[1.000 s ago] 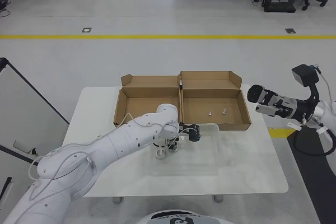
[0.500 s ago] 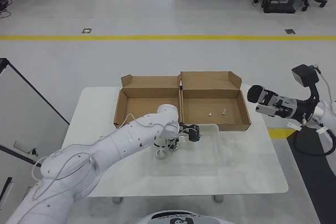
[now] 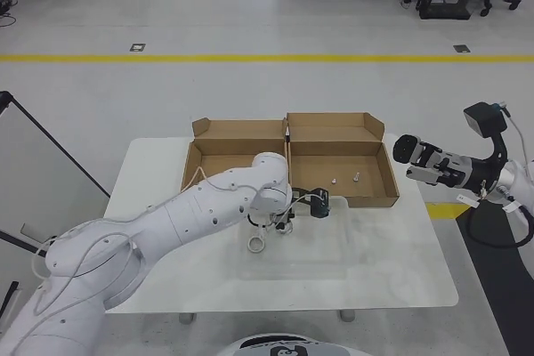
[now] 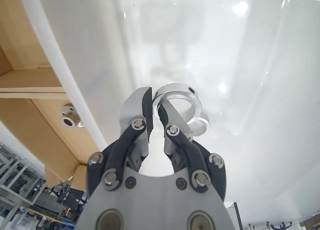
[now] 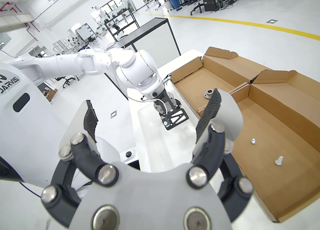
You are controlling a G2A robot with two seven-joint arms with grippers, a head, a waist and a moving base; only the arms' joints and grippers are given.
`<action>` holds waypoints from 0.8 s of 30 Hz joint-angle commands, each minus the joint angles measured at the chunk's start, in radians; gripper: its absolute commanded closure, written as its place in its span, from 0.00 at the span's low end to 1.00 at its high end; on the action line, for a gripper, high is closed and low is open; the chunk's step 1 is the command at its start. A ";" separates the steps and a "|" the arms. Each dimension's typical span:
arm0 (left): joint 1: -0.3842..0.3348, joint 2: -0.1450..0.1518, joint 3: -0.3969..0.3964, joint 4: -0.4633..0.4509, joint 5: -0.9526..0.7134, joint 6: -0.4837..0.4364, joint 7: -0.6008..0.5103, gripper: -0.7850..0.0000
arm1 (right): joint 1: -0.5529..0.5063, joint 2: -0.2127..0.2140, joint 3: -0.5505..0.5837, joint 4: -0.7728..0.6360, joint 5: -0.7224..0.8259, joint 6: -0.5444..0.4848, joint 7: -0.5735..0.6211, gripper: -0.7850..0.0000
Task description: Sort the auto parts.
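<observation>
Left gripper [image 4: 155, 109]: clamped on the wall of a metal ring [image 4: 178, 99]. One ribbed pad [image 4: 147, 105] is set against the outside of the wall and the other finger is passed through the bore. In the top view it is seen over the tray's far left part, close to the boxes.
Metal ring: silver, with a small hole drilled in its wall, held above the tray floor. It is lifted clear of the floor.
Second ring [image 4: 201, 125]: seen just behind the held ring and partly covered by it and by a finger. Contact between the two cannot be told.
Clear tray [image 3: 338, 258]: placed on the white table [image 3: 142, 178], just in front of the two boxes.
Left box [image 3: 218, 169]: open cardboard, side by side with the other box. A flanged part [image 5: 208, 93] is lying on its floor near the shared wall.
Right box [image 3: 374, 178]: open cardboard. Two small parts [image 3: 335, 179] are lying on its floor, near each other but apart.
Right gripper [image 5: 153, 99]: fingers spread wide, nothing between them. It is held in the air off the table's right edge, beyond the right box and well apart from the tray.
</observation>
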 commanded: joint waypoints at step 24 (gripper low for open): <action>0.271 0.300 -0.466 -0.437 -0.001 -0.130 0.276 1.00 | 0.000 0.000 0.000 0.000 0.000 0.000 0.000 0.00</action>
